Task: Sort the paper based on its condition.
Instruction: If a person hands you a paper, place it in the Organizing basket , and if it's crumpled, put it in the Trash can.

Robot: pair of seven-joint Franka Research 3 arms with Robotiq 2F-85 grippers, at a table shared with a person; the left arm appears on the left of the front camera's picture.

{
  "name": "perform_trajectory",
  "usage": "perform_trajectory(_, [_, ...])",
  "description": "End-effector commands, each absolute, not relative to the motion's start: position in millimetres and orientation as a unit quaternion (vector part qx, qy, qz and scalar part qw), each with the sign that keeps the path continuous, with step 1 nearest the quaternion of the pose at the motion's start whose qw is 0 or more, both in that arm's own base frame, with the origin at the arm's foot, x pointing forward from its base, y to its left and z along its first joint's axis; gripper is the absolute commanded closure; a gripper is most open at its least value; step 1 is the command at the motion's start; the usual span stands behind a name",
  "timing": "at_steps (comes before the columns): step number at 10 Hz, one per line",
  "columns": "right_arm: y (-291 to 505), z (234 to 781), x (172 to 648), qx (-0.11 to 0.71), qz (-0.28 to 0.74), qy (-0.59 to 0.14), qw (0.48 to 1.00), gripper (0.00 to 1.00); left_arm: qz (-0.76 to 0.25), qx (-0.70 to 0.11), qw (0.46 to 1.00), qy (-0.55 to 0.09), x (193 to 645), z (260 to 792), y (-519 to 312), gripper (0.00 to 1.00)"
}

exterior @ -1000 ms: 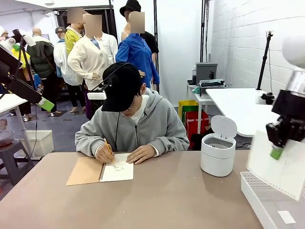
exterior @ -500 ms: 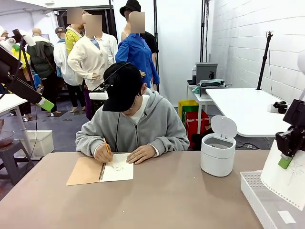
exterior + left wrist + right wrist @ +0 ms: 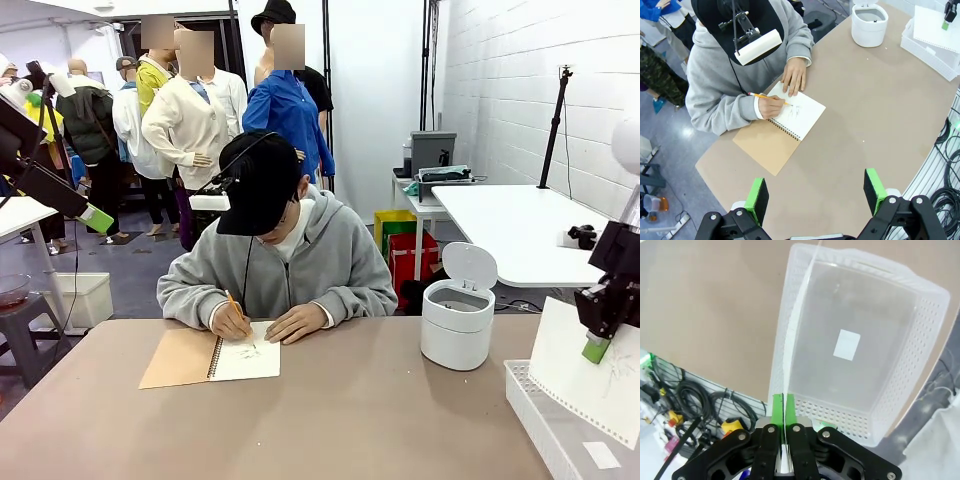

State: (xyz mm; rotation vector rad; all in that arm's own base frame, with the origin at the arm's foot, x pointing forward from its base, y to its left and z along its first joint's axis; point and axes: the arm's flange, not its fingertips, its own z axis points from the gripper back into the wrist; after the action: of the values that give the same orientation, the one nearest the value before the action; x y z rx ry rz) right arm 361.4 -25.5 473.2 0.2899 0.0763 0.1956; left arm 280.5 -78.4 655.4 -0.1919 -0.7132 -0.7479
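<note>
Lowered over the tray (image 3: 527,398), right end effector (image 3: 597,348) pinches paper (image 3: 585,388) upright.

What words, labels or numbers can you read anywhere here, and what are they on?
No text here can be read.
notebook page: pencil marks, too small to read.
sticker in the white basket: looks blank.
paper sheet: faint marks, unreadable.

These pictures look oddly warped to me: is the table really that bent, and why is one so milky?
Left wrist view: the wide lens bows the table edge; the front view shows it straight, sharp and evenly lit. Right wrist view: the sheet pinched in the right gripper sits edge-on near the lens, a pale streak across the white basket.
</note>
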Motion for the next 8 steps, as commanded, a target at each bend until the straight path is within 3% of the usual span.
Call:
perform_trajectory(1, [-37.1,455.8,370.3,0.145,0.105,0.054,0.982,1.00,-0.357,-0.095,0.864,-0.342,280.5,655.5,-77.7,0.00])
perform_trajectory(8, [-49.7,385.2,378.3,0.184,0.102,0.074,0.975,1.00,-0.357,-0.095,0.864,-0.342,280.5,655.5,-77.7,0.00])
